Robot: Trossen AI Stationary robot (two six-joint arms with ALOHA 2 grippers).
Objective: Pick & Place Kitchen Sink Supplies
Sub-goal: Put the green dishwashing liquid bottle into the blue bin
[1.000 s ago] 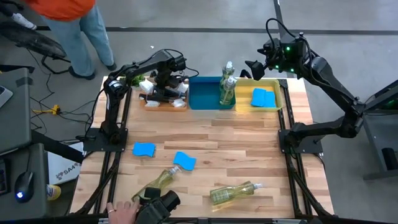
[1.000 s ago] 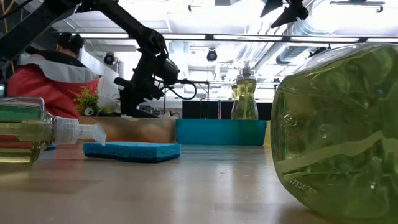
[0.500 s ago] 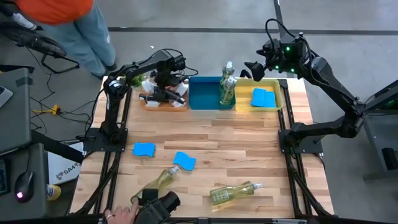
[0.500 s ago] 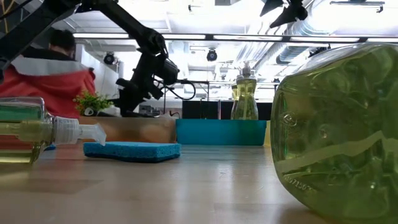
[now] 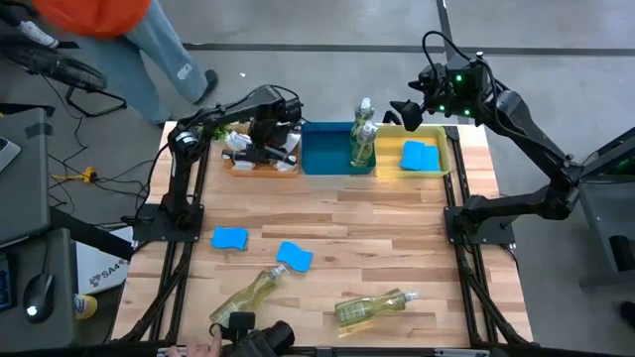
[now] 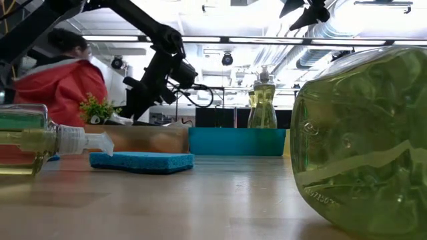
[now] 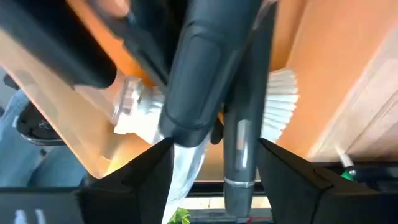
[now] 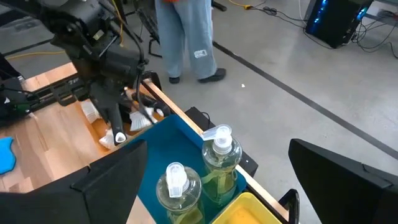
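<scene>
At the far left stands a wooden tray [image 5: 260, 167] with black brushes, their white heads [image 7: 280, 102] resting in it. My left gripper [image 5: 264, 145] hangs over this tray, open and pointing steeply down, its fingers on either side of two black brush handles [image 7: 205, 68]; I cannot tell if it touches them. Two bottles [image 5: 362, 139] stand in the blue bin [image 5: 317, 159]. Blue sponges [image 5: 421, 156] lie in the yellow bin [image 5: 444, 149]. On the table lie two sponges [image 5: 229, 238] [image 5: 295, 256] and two bottles [image 5: 256, 288] [image 5: 375, 305] on their sides. My right gripper [image 5: 402, 111] waits open, high above the bins.
A small green plant [image 6: 99, 108] stands beside the wooden tray. A person [image 5: 129, 40] stands past the table's far left corner, and a hand [image 5: 203, 349] shows at the near edge by a camera mount. Bare wood lies across the table's middle and right.
My left gripper has shifted a little above the wooden tray. The person behind the table has moved.
</scene>
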